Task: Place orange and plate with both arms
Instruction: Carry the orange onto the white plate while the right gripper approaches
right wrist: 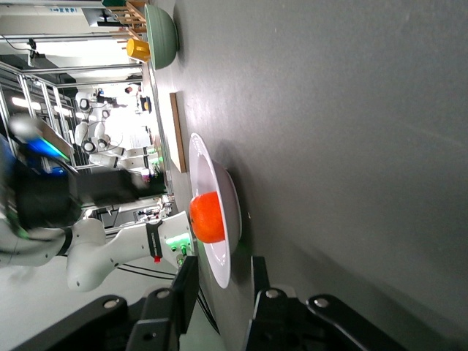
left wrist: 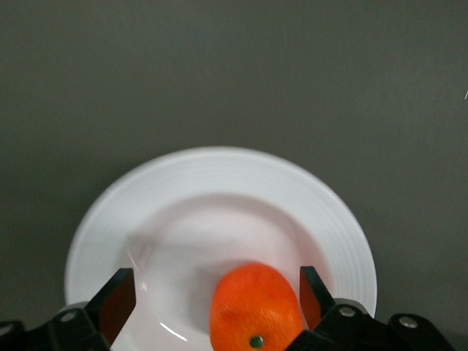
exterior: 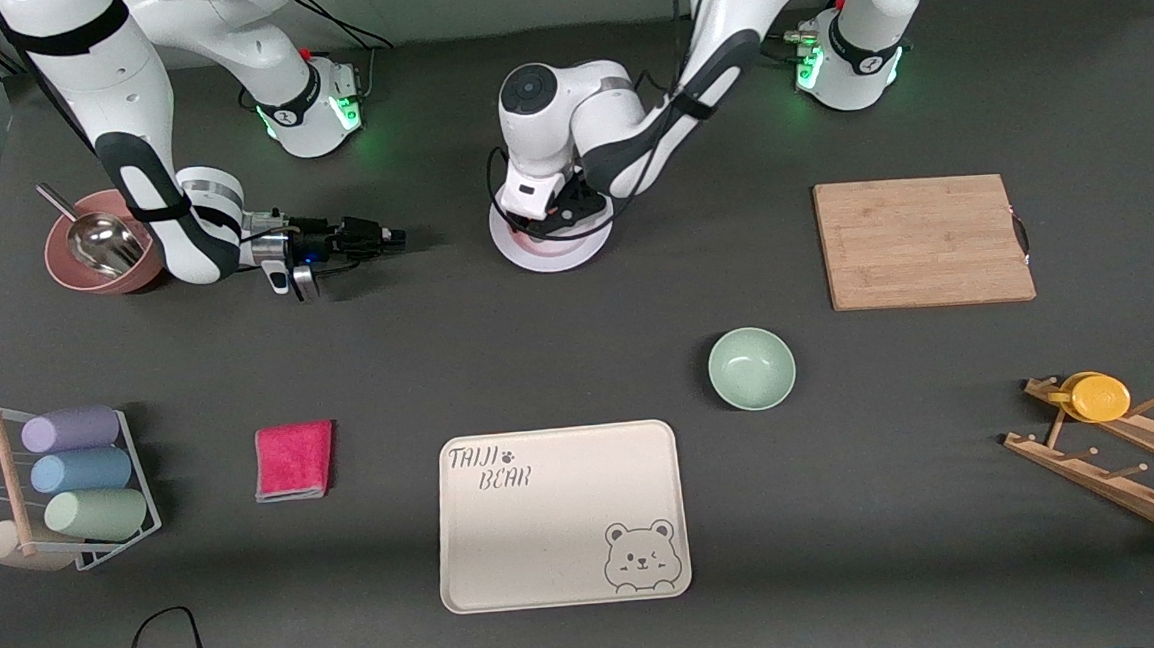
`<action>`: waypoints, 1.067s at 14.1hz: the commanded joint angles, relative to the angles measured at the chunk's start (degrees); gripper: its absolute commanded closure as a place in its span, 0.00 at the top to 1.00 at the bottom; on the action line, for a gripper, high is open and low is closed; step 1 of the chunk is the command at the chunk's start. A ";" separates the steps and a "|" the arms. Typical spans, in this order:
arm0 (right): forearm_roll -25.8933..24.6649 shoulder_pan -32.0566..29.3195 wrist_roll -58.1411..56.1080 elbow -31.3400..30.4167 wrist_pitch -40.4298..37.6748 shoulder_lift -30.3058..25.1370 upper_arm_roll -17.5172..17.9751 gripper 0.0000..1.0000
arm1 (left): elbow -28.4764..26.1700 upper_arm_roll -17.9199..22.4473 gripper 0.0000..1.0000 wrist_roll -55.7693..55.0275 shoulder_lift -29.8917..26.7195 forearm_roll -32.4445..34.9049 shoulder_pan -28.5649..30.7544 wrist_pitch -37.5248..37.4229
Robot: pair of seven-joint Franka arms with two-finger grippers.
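Note:
The pale plate (exterior: 545, 259) lies on the table midway between the two arm bases. The orange (left wrist: 256, 311) sits on the plate (left wrist: 219, 197); in the front view my left hand hides it. My left gripper (exterior: 559, 223) is low over the plate, and in its wrist view the gripper (left wrist: 216, 300) is open with its fingers either side of the orange, not touching it. My right gripper (exterior: 393, 237) is low over the table beside the plate, toward the right arm's end, apart from it. It (right wrist: 221, 292) is open and empty, facing the plate's rim (right wrist: 219, 256) and the orange (right wrist: 207, 217).
A pink bowl (exterior: 67, 265) with a metal scoop sits by the right arm. A wooden board (exterior: 923, 241), a mint-green bowl (exterior: 751, 367), the bear tray (exterior: 561, 513), a pink cloth (exterior: 294, 461), a cup rack (exterior: 66, 485) and a wooden rack with a yellow cup (exterior: 1097, 397) lie nearer the camera.

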 commanded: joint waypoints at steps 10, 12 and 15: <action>23.29 20.06 -5.73 0.25 -0.43 5.23 -0.08 0.36 | -2.57 -21.46 1.00 52.65 -25.95 -17.47 57.35 -29.63; 25.50 21.66 -5.91 0.25 -0.43 5.41 -0.16 0.36 | -1.26 -21.37 1.00 61.63 -28.33 -18.19 64.47 -32.97; 26.73 21.92 -9.06 0.51 -0.51 7.24 0.01 0.36 | 4.70 -20.50 1.00 72.35 -28.78 -18.19 73.80 -39.38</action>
